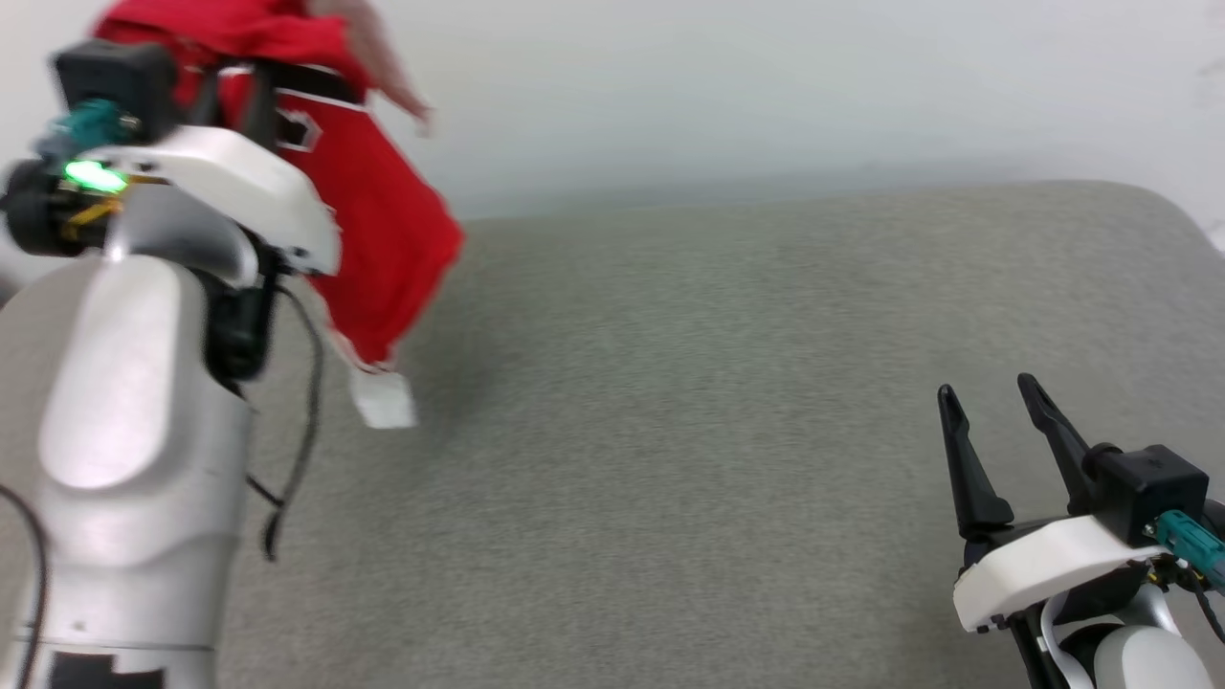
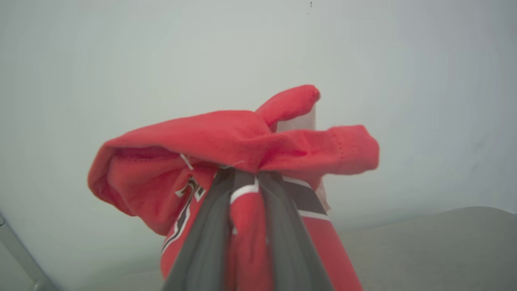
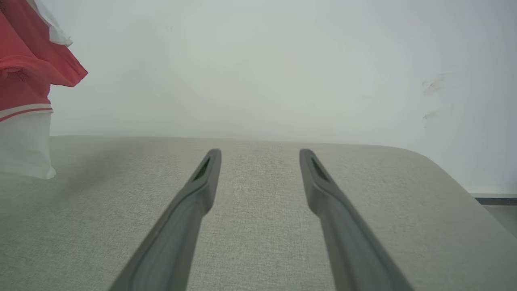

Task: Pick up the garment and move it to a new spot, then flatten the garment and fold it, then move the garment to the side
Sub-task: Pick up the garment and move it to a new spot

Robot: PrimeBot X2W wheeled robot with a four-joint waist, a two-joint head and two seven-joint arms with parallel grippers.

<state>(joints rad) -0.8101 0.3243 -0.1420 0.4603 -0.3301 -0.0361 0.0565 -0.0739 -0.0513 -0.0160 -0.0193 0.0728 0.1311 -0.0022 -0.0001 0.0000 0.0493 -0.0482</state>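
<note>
- A pale grey-beige woven fabric covers the tabletop (image 1: 727, 431), its far corner rounded at two o'clock in the head view.
- A plain off-white wall (image 1: 766, 86) rises behind it at twelve o'clock.
- Faint scuff marks (image 3: 434, 85) sit on the wall at two o'clock in the right wrist view.
- A dark baseboard (image 3: 494, 200) and grey floor (image 3: 505, 214) show at four o'clock there.

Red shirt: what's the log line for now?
left gripper: shut on garment, lifted | right gripper: open, empty | garment: hanging over grey cushion
</note>
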